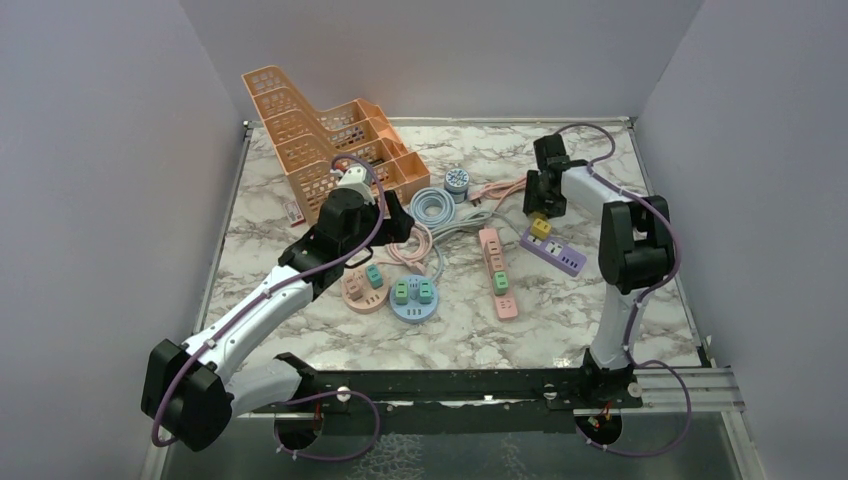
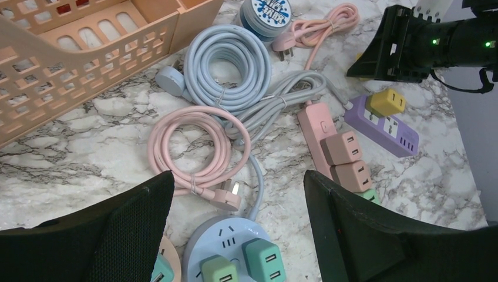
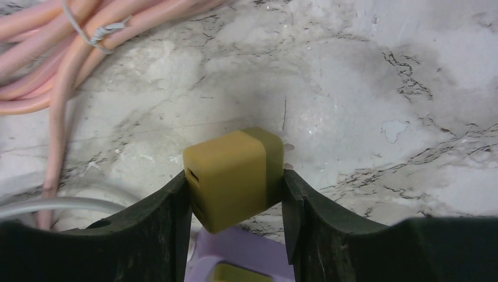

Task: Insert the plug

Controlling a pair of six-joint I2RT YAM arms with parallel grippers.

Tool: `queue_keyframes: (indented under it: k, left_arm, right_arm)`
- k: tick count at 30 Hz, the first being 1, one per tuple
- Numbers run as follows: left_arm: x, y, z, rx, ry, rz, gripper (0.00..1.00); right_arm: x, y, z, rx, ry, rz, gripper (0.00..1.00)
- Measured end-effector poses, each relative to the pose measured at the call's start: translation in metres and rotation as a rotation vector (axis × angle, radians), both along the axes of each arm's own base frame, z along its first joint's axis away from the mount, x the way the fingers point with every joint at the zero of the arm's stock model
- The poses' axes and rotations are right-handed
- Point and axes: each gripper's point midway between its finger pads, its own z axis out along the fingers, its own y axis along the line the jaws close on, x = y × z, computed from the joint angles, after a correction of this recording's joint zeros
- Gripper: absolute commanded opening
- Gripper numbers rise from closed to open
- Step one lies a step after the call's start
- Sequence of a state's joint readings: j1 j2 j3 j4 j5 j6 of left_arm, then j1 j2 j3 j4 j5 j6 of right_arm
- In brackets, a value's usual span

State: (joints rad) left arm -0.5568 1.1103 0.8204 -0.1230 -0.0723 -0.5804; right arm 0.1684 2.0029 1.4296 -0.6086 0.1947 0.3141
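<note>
The yellow plug (image 3: 234, 176) is a small hard-plastic cube: light and rigid, with smooth faces that could twist or slip under a sideways push. The best hold is across 2 opposite flat sides, square on, so that pressure runs straight down through the body. The right claw (image 3: 235, 183) has that hold now, closed on the plug with a pad pressed to each side.

The plug sits just beyond the far end of the purple power strip (image 1: 556, 253), which lies at 3 o'clock from the centre of the worktop (image 1: 560, 330). The prongs have not entered a socket. In the left wrist view the cube is mostly hidden by the right claw.

The right arm stands with its elbow raised at 4 o'clock and its forearm reaching toward 10 o'clock, wrist tipped down just beyond the strip.

The left arm stretches toward 1 o'clock from its base. The left claw (image 2: 238, 179) is wide open and empty, hovering above the coiled pink cable.
</note>
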Motion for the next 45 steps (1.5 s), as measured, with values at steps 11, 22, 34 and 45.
queue_keyframes:
  k: [11,22,34,45]
  left_arm:
    - [-0.006,-0.036,0.003,-0.063,-0.019,-0.153,0.82]
    - [-0.04,-0.103,0.012,-0.124,-0.268,-0.53,0.83]
    - [-0.087,-0.148,0.073,-0.207,-0.646,-0.848,0.83]
    - [-0.093,-0.178,0.108,-0.15,-0.872,-0.931,0.74]
  right_arm:
    - [-0.007,0.047,0.105,0.268,-0.22,0.145,0.36]
    - [-0.121,0.129,0.167,0.836,-0.215,0.431,0.37]
    - [-0.217,0.167,0.232,1.314,-0.135,0.629,0.39]
    - [-0.228,0.169,0.263,1.421,-0.089,0.605,0.39]
